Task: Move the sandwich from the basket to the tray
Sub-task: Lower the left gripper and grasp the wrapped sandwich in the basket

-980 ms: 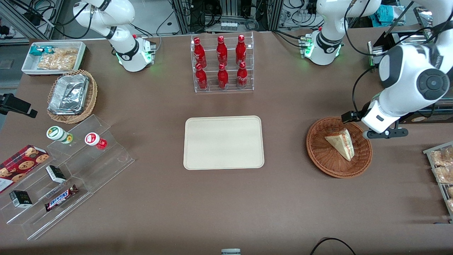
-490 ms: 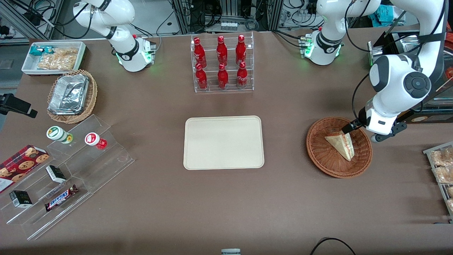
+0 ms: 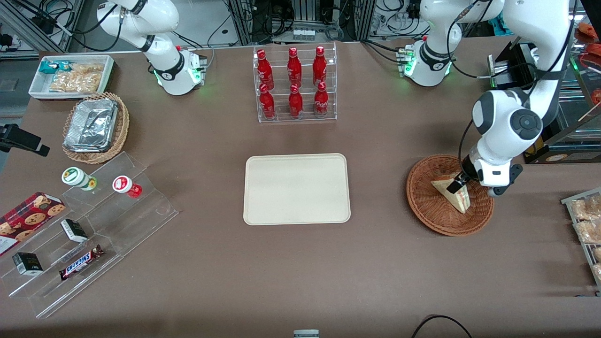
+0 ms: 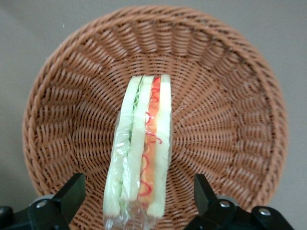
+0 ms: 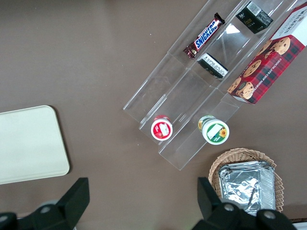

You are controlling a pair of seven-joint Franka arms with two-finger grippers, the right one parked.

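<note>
The sandwich (image 3: 453, 192) lies inside the basket (image 3: 425, 206), a round reddish-brown wicker bowl that stands on the brown table (image 3: 300, 272) toward the working arm's end. It is a pale triangular wedge in clear wrap, and in the wrist view the sandwich (image 4: 141, 148) stands on its edge, so the white bread, the green layer and the red layer are seen as stripes side by side. The basket (image 4: 230, 96) surrounds it on all sides in that view. The left arm's gripper (image 3: 456, 184) is low over the basket, directly above the sandwich, at the part of the wedge that is farther from the front camera. In the wrist view the gripper (image 4: 139, 191) has its two fingers spread wide, one finger (image 4: 72, 191) on each side of the sandwich, and a clear gap is seen between each finger and the bread, so nothing is pinched. The tray (image 3: 296, 188), cream-beige with rounded corners, lies flat in the middle of the table, well apart from the basket, and nothing is on it. A clear rack with red bottles (image 3: 295, 82) stands farther from the front camera than the tray.
</note>
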